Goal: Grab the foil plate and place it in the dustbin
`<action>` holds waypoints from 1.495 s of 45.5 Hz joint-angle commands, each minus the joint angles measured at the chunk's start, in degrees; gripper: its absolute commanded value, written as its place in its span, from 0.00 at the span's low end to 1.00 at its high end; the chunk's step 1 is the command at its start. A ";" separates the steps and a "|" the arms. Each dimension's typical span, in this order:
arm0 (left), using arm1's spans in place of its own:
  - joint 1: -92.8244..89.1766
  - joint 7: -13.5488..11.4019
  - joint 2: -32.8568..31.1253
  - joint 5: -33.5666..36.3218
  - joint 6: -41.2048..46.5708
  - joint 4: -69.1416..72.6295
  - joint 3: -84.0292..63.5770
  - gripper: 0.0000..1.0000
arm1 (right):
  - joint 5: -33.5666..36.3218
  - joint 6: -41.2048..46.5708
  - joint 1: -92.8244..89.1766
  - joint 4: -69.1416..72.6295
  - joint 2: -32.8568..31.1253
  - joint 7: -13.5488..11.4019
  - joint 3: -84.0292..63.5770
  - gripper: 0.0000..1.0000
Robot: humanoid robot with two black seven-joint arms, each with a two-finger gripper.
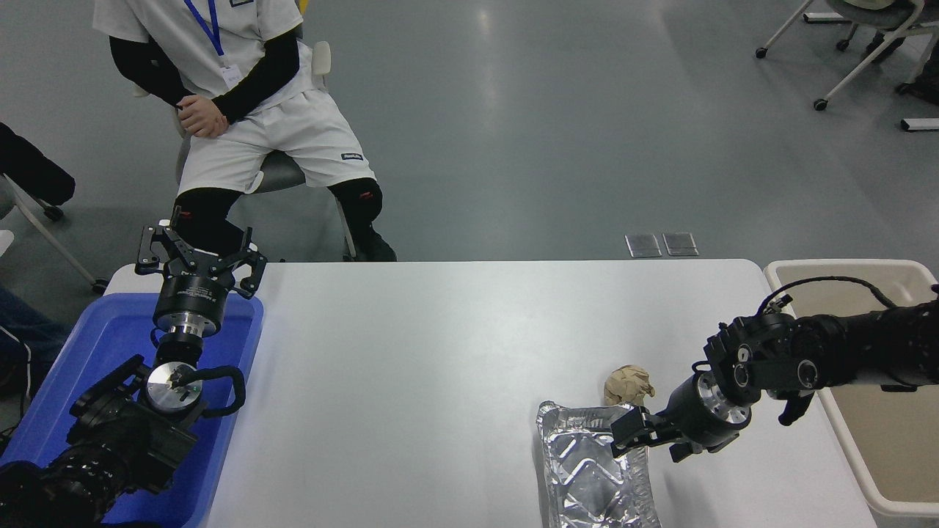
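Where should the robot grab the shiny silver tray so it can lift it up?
Probably the foil plate by its rolled rim at the far right corner, coming from the right. The walls are thin, so one finger can go inside and one outside. The right gripper is at that corner now.

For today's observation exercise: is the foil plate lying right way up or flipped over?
Right way up: the foil plate lies flat on the table, its crinkled inside and rim facing the camera.
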 commanded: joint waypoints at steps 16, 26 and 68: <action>0.00 -0.05 0.00 0.00 0.00 0.00 0.00 0.99 | 0.00 -2.40 -3.82 -3.31 0.78 -0.14 0.76 1.00; 0.00 0.03 0.00 0.00 0.00 0.00 0.00 0.99 | -0.26 -2.49 -3.82 -2.78 0.86 -0.23 0.41 0.87; 0.00 -0.05 0.00 0.00 0.00 0.00 0.00 0.99 | 3.08 4.90 -2.94 0.73 0.69 -0.32 0.85 0.00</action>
